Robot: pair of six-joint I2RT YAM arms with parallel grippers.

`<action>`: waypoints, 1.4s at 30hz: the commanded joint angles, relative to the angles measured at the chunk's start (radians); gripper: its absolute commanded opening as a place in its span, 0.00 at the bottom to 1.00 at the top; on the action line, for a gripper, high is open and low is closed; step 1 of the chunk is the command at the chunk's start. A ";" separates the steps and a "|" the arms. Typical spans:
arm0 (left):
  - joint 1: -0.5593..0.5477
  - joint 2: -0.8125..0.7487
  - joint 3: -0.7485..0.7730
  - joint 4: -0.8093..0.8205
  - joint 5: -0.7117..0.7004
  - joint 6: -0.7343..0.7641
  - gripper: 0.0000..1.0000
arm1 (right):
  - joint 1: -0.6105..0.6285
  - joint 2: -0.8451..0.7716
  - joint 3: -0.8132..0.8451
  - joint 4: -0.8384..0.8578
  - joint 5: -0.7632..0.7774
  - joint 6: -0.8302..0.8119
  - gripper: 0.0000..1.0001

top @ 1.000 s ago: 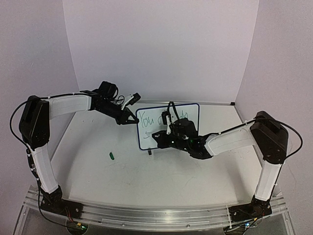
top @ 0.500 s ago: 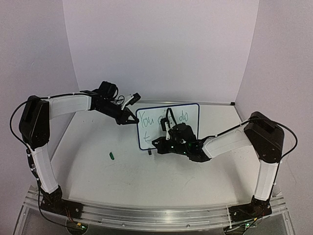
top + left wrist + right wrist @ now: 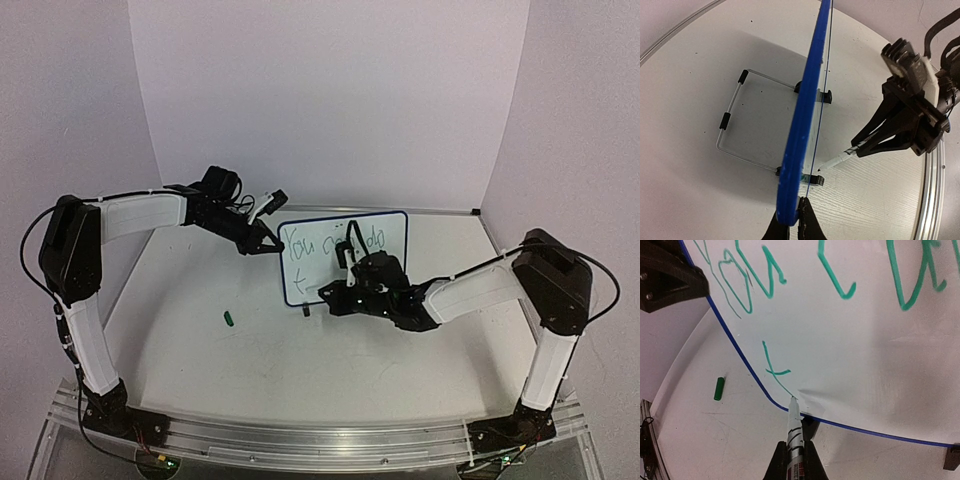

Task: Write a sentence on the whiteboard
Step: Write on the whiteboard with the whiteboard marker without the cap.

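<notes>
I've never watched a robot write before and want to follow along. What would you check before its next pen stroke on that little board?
1. Hold of the left gripper on the whiteboard: ok, clamped on its blue edge.
2. Hold of the right gripper on the marker: ok, shut around it.
3. Marker tip against the board: ok, it appears to touch at the foot of the last stroke.
4. Bare board to the right of that stroke for more letters: ok.
5. The sentence finished: not ok, the second line holds only a "t".
6. The green cap apart from both arms: ok.
</notes>
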 commanded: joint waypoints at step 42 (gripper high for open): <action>0.011 -0.002 -0.009 -0.004 -0.131 0.046 0.00 | -0.062 0.029 -0.005 0.039 -0.070 0.027 0.00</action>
